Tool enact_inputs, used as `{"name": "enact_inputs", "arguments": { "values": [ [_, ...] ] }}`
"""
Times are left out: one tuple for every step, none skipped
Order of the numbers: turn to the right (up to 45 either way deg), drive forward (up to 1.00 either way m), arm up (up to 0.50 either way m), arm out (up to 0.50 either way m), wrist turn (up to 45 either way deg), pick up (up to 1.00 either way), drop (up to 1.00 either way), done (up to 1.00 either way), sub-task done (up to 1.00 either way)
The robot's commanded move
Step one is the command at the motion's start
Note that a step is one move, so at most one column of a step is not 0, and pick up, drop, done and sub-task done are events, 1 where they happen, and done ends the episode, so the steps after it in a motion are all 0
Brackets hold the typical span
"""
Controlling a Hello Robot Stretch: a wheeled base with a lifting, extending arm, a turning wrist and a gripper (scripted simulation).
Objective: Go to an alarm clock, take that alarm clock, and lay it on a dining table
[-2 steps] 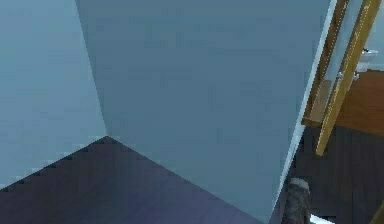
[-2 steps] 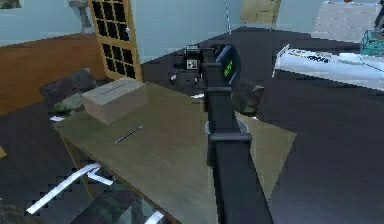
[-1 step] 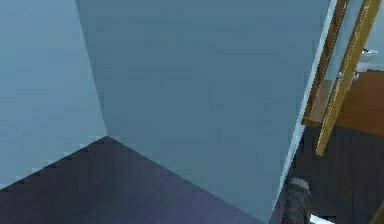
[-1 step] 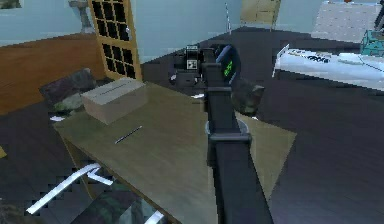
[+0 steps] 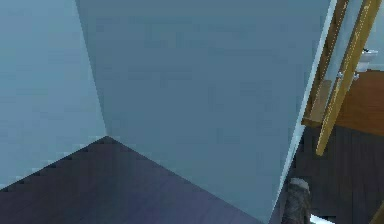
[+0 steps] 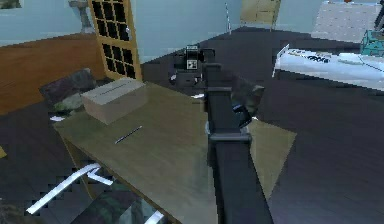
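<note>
A brown wooden table (image 6: 160, 150) lies under my arm (image 6: 228, 150), which reaches out across it. The gripper (image 6: 183, 68) shows at the arm's far end, past the table's far edge, against dark floor. Its far end is too small and dark to make out, so I cannot tell whether it holds anything. A small dark object (image 6: 243, 106) with a pale spot sits close to the arm's right side over the tabletop; its shape is not clear enough to name.
A cardboard box (image 6: 112, 98) and a thin pen-like stick (image 6: 127, 135) lie on the table. A white chair (image 6: 70, 188), dark armchair (image 6: 66, 90), paned wooden door (image 6: 115, 35) and bed (image 6: 330, 62) surround it. Ahead, blue walls (image 5: 190, 90) meet in a corner; wooden door frame (image 5: 340, 80) at right.
</note>
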Motion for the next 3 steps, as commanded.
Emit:
{"name": "enact_inputs", "arguments": {
  "values": [
    [0.0, 0.00, 0.04, 0.00, 0.0, 0.00, 0.00, 0.00, 0.00],
    [0.0, 0.00, 0.00, -0.08, 0.0, 0.00, 0.00, 0.00, 0.00],
    [0.0, 0.00, 0.00, 0.00, 0.0, 0.00, 0.00, 1.00, 0.00]
  ]
}}
